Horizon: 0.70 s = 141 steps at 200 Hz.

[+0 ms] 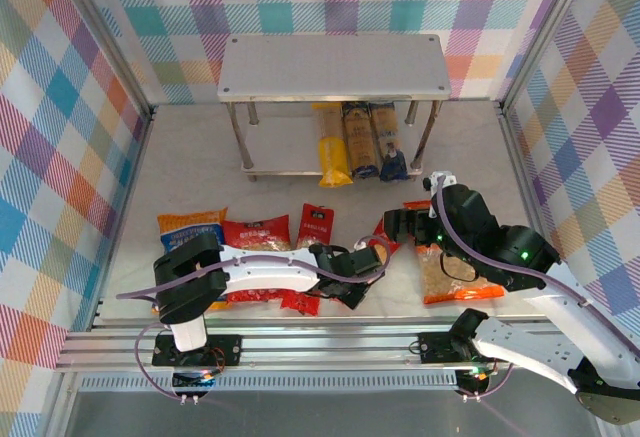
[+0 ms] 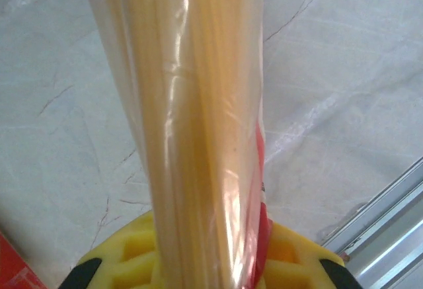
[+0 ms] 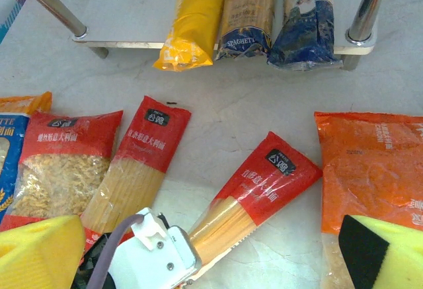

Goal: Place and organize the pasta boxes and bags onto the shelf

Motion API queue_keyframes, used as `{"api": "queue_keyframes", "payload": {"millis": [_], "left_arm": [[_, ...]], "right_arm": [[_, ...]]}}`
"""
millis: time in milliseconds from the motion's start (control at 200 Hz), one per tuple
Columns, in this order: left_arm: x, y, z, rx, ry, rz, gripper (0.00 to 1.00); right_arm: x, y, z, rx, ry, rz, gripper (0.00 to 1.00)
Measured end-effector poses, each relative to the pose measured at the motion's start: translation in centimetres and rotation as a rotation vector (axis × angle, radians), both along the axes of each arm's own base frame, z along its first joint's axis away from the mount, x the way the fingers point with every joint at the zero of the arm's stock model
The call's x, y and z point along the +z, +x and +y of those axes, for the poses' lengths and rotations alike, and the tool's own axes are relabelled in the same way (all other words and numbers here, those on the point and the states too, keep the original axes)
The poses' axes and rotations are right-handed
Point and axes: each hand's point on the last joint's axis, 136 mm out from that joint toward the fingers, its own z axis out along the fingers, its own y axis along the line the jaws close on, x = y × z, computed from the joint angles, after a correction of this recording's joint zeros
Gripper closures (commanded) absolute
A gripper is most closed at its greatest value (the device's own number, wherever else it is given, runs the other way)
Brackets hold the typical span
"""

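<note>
Left gripper clamped on the near end of a red spaghetti pack, pack angling away toward the shelf, right gripper spread wide, poised above the pack

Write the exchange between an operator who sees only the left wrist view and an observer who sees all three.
Operator: I see spaghetti up close. Which pack is it?
Observer: The red spaghetti pack. The left gripper grips its clear end.
Operator: What is on the shelf?
Observer: The shelf has three long packs side by side on its lower board: a yellow pack, a middle pack and a right-hand pack, the last two with dark blue ends.
Operator: And the other arm?
Observer: The right gripper is open, near the orange bag.
</note>
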Motion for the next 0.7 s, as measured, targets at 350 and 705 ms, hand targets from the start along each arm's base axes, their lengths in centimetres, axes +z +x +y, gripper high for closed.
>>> {"api": "queue_keyframes", "payload": {"millis": [350, 705], "left_arm": [[0.6, -0.3, 2.1, 0.018, -0.009, 0.059, 1.0], [6.5, -1.0, 8.1, 0.088, -0.018, 0.055, 1.0]], "right_arm": [[-0.1, 0.0, 0.1, 0.001, -0.002, 0.002, 0.01], [-0.8, 0.6, 0.8, 0.005, -0.025, 0.027, 0.01]]}}
